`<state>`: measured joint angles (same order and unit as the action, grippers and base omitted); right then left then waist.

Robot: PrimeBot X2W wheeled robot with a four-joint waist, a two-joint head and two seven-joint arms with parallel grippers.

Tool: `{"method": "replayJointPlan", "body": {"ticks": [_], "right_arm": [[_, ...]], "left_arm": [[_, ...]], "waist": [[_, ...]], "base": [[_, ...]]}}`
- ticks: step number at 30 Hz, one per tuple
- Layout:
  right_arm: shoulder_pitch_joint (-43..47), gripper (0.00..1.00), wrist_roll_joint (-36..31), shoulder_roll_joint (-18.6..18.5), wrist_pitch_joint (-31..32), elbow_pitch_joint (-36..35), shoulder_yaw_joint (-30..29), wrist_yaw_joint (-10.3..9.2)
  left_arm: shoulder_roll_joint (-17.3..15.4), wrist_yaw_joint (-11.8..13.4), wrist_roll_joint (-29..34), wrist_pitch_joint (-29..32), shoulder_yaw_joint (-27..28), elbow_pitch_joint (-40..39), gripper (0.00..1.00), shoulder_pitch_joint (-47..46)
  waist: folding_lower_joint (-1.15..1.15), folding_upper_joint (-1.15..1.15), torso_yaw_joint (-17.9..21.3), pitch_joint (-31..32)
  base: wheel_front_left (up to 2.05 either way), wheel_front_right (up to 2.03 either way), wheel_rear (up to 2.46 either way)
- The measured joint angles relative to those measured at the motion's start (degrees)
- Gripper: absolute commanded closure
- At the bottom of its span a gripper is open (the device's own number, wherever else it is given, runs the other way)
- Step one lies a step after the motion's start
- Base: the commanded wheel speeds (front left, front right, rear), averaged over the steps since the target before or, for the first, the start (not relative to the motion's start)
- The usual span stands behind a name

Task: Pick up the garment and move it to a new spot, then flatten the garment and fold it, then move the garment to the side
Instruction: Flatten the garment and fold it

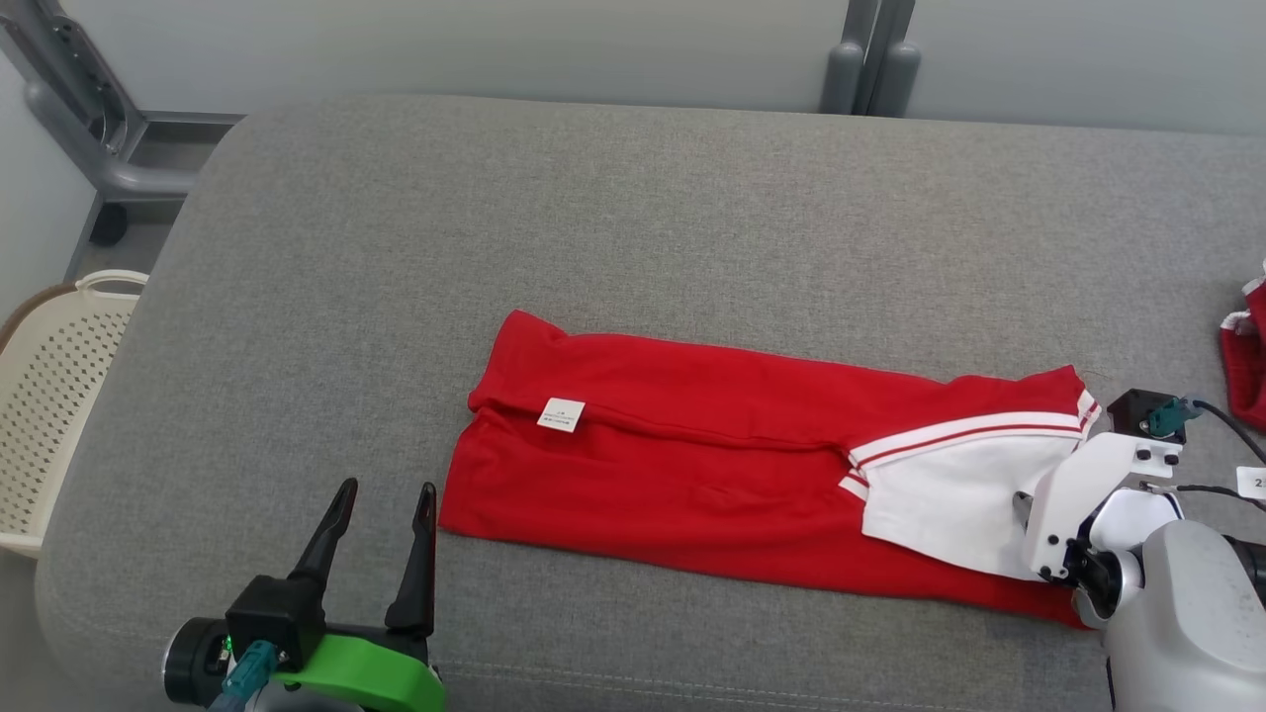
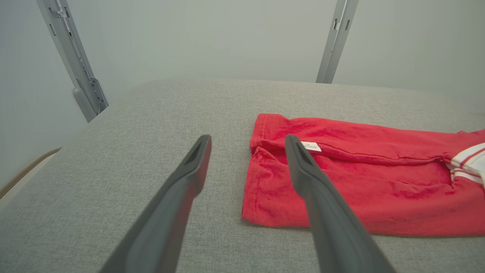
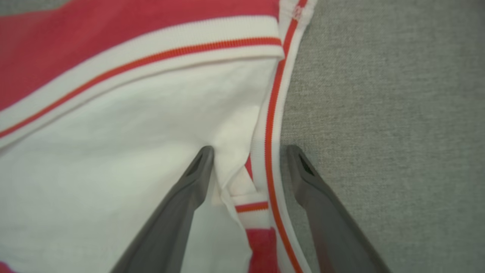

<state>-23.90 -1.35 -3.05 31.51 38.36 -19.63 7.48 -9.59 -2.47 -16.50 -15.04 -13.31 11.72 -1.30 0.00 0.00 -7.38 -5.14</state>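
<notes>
Two pincers, both spread to their widest and holding nothing, frame the garment (image 1: 692, 465) from its short ends. It lies flat on the grey cushion (image 1: 633, 198) as a long red band with its sides turned in. We judge from this that the lengthwise fold is done and an end-to-end fold is due, which would explain where the arms stand.

Our right pincer (image 3: 250, 149) points steeply down over the white end. In its wrist view the striped trim (image 3: 269, 113) runs up between the fingers, one finger over the white panel and the other over bare cushion just outside the edge. We cannot tell whether the tips touch the cloth.

Our left pincer (image 1: 388, 487) sits low and nearly level, fingers pointing away from us. The red hem corner lies just beside its right-hand finger, with the band stretching off to that side. A pale basket (image 1: 59, 396) stands well off to this pincer's left, beyond the cushion's edge.
</notes>
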Motion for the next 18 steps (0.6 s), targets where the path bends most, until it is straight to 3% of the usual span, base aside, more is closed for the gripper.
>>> {"method": "replayJointPlan", "body": {"ticks": [1, 2, 3, 4, 10, 18], "right_arm": [[-0.1, 0.10, 0.0, 0.0, 0.2, 0.0, -0.5, 0.01], [-0.2, 0.55, 0.0, 0.0, 0.3, 0.0, -0.8, 0.01], [-0.2, 0.93, -0.1, 0.0, 0.3, -0.1, -0.9, 0.01], [-0.3, 1.00, -0.2, 0.0, 0.3, -0.2, -0.9, 0.01], [-0.2, 1.00, -1.7, -0.4, -0.2, -2.2, -1.8, 0.13], [-0.4, 1.00, -5.1, -5.2, 2.2, -9.5, -1.6, 0.08]], "left_arm": [[0.0, 0.0, 0.0, 0.0, 0.0, 0.0, 0.00, -0.1], [0.0, 0.0, 0.0, 0.0, -0.1, 0.1, 0.00, -0.2], [0.0, 0.0, 0.0, 0.0, 0.0, 0.1, 0.00, -0.3], [0.1, 0.0, 0.1, 0.0, 0.0, 0.2, 0.00, -0.3], [0.2, 0.0, 0.1, 0.0, 0.2, 0.9, 0.00, -0.3], [0.2, -0.1, 0.2, 0.0, 0.1, 1.3, 0.00, -0.2]], "waist": [[0.00, 0.00, -0.1, -0.1], [0.00, 0.00, -0.2, -0.2], [0.00, 0.00, -0.3, -0.3], [0.00, 0.00, -0.3, -0.4], [0.00, 0.00, 0.2, 0.0], [0.00, 0.00, 1.1, 1.2]], "base": [[0.00, 0.00, 0.00], [0.00, 0.00, 0.00], [0.00, 0.00, 0.00], [0.00, 0.00, 0.00], [0.00, 0.00, 0.00], [0.00, 0.00, 0.00]]}}
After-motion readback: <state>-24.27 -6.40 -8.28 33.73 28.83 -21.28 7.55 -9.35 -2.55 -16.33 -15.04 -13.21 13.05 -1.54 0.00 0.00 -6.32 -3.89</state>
